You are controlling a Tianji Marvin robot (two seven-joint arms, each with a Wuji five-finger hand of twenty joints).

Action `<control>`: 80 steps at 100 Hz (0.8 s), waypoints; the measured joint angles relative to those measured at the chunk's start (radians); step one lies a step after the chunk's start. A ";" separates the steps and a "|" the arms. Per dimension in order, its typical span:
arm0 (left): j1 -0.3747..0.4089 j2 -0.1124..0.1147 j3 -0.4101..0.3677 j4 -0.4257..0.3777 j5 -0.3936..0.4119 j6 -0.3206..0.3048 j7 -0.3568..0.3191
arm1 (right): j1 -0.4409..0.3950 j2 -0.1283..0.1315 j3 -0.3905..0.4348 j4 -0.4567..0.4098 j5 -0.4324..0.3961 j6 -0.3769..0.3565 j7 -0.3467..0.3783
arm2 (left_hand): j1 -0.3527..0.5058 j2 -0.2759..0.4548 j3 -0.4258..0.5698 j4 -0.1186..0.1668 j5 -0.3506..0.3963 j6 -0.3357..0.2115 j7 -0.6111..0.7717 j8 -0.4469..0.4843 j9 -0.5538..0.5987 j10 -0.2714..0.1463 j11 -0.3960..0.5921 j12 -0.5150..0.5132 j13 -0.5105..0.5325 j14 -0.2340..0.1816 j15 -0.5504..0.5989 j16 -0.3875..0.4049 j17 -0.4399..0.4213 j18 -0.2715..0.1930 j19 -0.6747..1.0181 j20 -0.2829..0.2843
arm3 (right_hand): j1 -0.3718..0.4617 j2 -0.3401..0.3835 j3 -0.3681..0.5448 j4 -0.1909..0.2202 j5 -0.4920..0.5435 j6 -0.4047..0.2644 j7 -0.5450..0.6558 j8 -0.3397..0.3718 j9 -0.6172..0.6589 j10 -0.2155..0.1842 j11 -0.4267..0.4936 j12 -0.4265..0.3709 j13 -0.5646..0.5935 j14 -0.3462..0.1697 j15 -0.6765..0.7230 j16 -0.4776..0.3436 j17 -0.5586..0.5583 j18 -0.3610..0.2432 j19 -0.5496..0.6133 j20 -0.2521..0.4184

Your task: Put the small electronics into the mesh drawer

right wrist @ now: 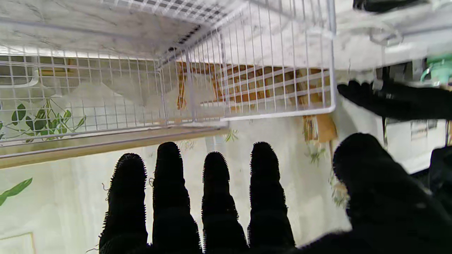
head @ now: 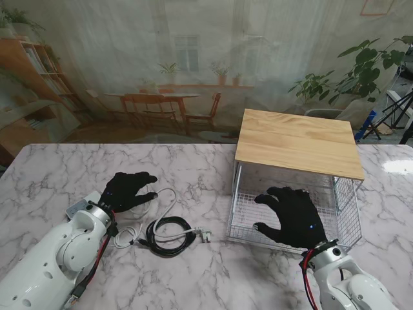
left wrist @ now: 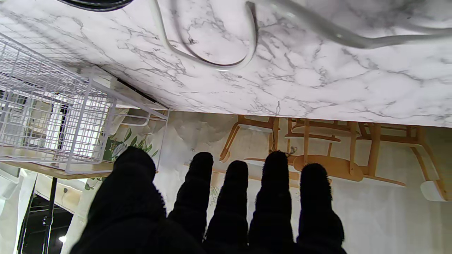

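Note:
A white mesh drawer [head: 242, 213] stands pulled out from under a wooden-topped rack [head: 298, 140] on the right. My right hand [head: 292, 215] hovers over the drawer, open, palm down, holding nothing; its fingers [right wrist: 215, 197] point past the mesh drawer [right wrist: 247, 70]. A coiled black cable [head: 169, 234] lies left of the drawer. A white cable [head: 164, 205] loops beside it. My left hand [head: 128, 190] is open above the white cable [left wrist: 226, 63], fingers [left wrist: 233, 201] spread and empty. A grey device [head: 77, 208] lies partly hidden by my left wrist.
The marble table [head: 193, 168] stretches far to the left and back. The rack's wooden top overhangs the drawer's far half. A printed backdrop with plants stands behind the table.

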State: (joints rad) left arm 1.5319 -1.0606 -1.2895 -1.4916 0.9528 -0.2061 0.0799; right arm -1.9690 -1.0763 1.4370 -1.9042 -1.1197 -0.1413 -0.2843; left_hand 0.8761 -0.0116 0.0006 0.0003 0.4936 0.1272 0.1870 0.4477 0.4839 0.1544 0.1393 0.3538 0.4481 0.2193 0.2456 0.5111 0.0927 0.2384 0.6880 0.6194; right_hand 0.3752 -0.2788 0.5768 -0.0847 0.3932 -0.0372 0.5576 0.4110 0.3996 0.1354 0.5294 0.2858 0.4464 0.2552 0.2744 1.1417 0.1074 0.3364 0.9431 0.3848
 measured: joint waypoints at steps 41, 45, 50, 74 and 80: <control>0.003 -0.002 -0.123 -0.016 0.102 -0.084 -0.041 | 0.168 -0.032 -0.110 0.068 0.148 0.085 -0.065 | 0.000 0.000 0.000 0.000 -0.001 0.000 -0.005 0.000 -0.073 0.002 -0.045 -0.041 -0.012 -0.009 -0.011 -0.018 0.000 -0.002 -0.019 -0.012 | 0.000 0.000 -0.036 0.010 0.011 0.000 -0.013 0.000 0.001 0.000 -0.034 -0.009 -0.011 0.001 0.000 -0.002 -0.002 0.011 -0.011 -0.017; 0.006 0.002 -0.141 -0.017 0.116 -0.090 -0.038 | 0.170 -0.035 -0.113 0.075 0.158 0.088 -0.076 | -0.001 0.000 0.000 0.000 -0.002 0.000 -0.008 0.000 -0.087 0.001 -0.065 -0.058 -0.023 -0.010 -0.020 -0.025 0.000 -0.013 -0.020 -0.021 | 0.000 0.000 -0.036 0.010 0.016 0.000 -0.013 0.000 0.001 0.000 -0.034 -0.009 -0.011 0.001 0.000 -0.002 -0.002 0.011 -0.011 -0.018; 0.014 0.006 -0.168 -0.017 0.139 -0.097 -0.031 | 0.169 -0.039 -0.112 0.080 0.179 0.088 -0.078 | -0.001 0.000 0.000 0.000 -0.003 0.000 -0.016 0.000 -0.102 0.001 -0.077 -0.083 -0.035 -0.012 -0.029 -0.042 0.000 -0.014 -0.021 -0.025 | 0.000 0.000 -0.043 0.011 0.016 0.000 -0.013 0.000 0.002 0.000 -0.034 -0.010 -0.011 0.001 0.000 -0.002 -0.002 0.011 -0.011 -0.018; 0.064 0.025 -0.270 0.032 0.200 -0.091 0.044 | 0.124 -0.054 -0.077 0.068 0.216 0.066 -0.081 | -0.061 -0.007 -0.001 0.000 -0.175 0.045 -0.132 -0.083 -0.178 0.029 -0.114 -0.145 -0.062 -0.014 -0.048 -0.087 0.001 -0.076 -0.057 -0.077 | 0.000 0.000 -0.043 0.015 0.019 0.000 -0.025 0.000 0.016 0.015 -0.046 -0.018 -0.024 0.002 0.000 -0.003 -0.007 0.013 -0.025 -0.019; 0.070 0.030 -0.280 0.051 0.220 -0.082 0.046 | 0.119 -0.052 -0.078 0.068 0.181 0.069 -0.092 | -0.094 -0.021 -0.017 0.000 -0.197 0.073 -0.146 -0.101 -0.186 0.042 -0.115 -0.155 -0.062 -0.017 -0.048 -0.094 0.001 -0.085 -0.058 -0.087 | 0.000 0.000 -0.043 0.015 0.020 0.000 -0.026 0.000 0.016 0.013 -0.046 -0.018 -0.024 0.002 0.000 -0.003 -0.007 0.013 -0.025 -0.019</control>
State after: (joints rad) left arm 1.6023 -1.0308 -1.5699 -1.4408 1.1731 -0.2880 0.1259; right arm -1.8504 -1.1284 1.3592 -1.8364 -0.9390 -0.0722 -0.3761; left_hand 0.7824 -0.0329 -0.0165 0.0003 0.2964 0.2003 0.0412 0.3466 0.2984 0.1968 0.0244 0.1985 0.3865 0.2021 0.1979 0.4172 0.0932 0.1537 0.6304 0.5323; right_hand 0.3755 -0.2785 0.5339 -0.0692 0.4130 -0.0369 0.5313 0.4108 0.4154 0.1488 0.4835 0.2676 0.4228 0.2569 0.2744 1.1390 0.1001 0.3493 0.9179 0.3657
